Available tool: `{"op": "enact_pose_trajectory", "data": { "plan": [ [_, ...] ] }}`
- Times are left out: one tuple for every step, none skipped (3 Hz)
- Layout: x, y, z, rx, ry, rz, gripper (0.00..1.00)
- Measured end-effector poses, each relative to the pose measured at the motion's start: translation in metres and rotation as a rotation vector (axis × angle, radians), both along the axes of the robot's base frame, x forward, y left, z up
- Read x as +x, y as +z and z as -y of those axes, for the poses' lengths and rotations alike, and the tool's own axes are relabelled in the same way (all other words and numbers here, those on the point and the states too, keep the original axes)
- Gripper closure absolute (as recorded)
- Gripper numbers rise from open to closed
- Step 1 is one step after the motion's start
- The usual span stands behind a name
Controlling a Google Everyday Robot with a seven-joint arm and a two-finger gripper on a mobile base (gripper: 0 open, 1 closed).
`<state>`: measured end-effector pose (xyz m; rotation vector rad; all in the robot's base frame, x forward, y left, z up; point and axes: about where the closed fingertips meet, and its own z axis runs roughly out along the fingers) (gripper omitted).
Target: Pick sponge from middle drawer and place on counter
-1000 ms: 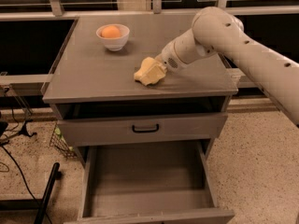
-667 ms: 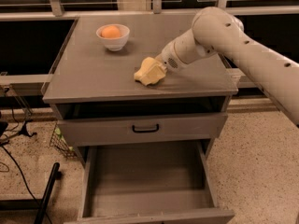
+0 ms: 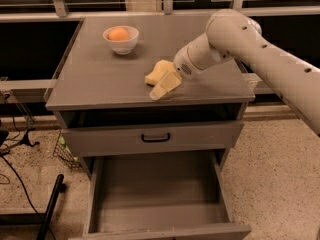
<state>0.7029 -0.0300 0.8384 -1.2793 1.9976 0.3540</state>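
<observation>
On the counter (image 3: pixel 95 84), above the open middle drawer (image 3: pixel 155 184), our claw (image 3: pixel 161 87) sits near the front edge, the sponge (image 3: pixel 156 73) touching its far-left side, and it is open, not gripping.

Single cam, raised, in front of cabinet (image 3: pixel 150 136), angled down at counter (image 3: pixel 100 79) & open middle drawer (image 3: pixel 160 184), mid-range; gripper (image 3: pixel 164 84) over counter's front-centre.
</observation>
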Motion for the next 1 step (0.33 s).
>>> {"op": "enact_pose_trajectory", "data": {
  "plan": [
    [0.0000, 0.0000, 0.0000, 0.000, 0.000, 0.000, 0.00]
  ]
}}
